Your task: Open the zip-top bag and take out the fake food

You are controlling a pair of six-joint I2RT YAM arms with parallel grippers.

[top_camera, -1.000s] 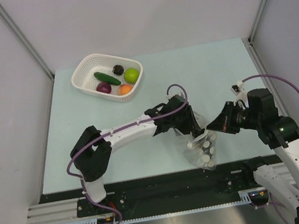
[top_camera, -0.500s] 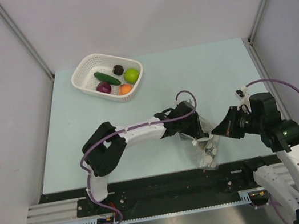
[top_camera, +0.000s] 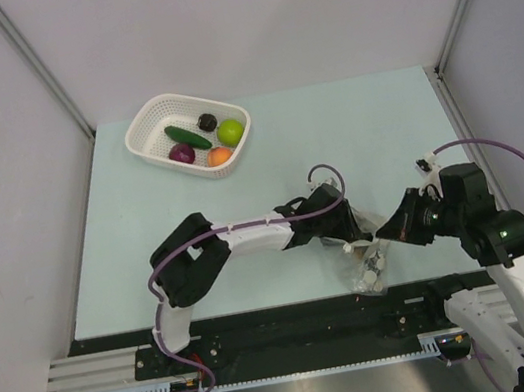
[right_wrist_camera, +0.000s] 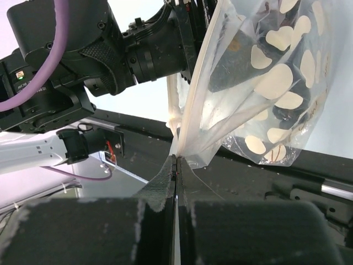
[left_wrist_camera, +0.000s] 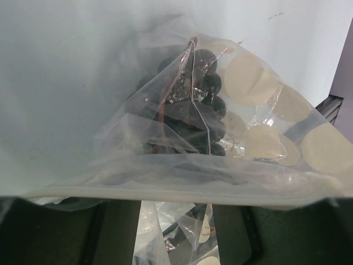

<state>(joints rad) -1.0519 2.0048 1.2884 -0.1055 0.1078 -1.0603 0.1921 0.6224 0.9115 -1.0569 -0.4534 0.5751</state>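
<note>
The zip-top bag [top_camera: 366, 267] hangs near the table's front edge, held by my right gripper. My left gripper [top_camera: 348, 234] reaches in past its upper rim. In the left wrist view its fingers [left_wrist_camera: 118, 232] stand a little apart with bag film between them, and the rim crosses in front of my left gripper [left_wrist_camera: 175, 201]. Dark grapes [left_wrist_camera: 190, 110] sit inside the bag [left_wrist_camera: 259, 138]. My right gripper [right_wrist_camera: 176, 157] is shut on a corner of the bag's rim [right_wrist_camera: 190, 127]; it also shows in the top view [top_camera: 387, 231]. The polka-dot panel [right_wrist_camera: 276, 83] faces the right wrist camera.
A white perforated basket [top_camera: 145, 135] stands at the back left, holding a cucumber [top_camera: 188, 136], a dark fruit [top_camera: 207, 121], a lime-green ball [top_camera: 230, 131], an orange fruit [top_camera: 219, 156] and a purple piece [top_camera: 180, 153]. The black front rail [top_camera: 295, 327] lies just below the bag.
My left arm has reached further right and nearer, going down into the bag. My right gripper has shifted slightly right with its corner. The bag now hangs narrower.
</note>
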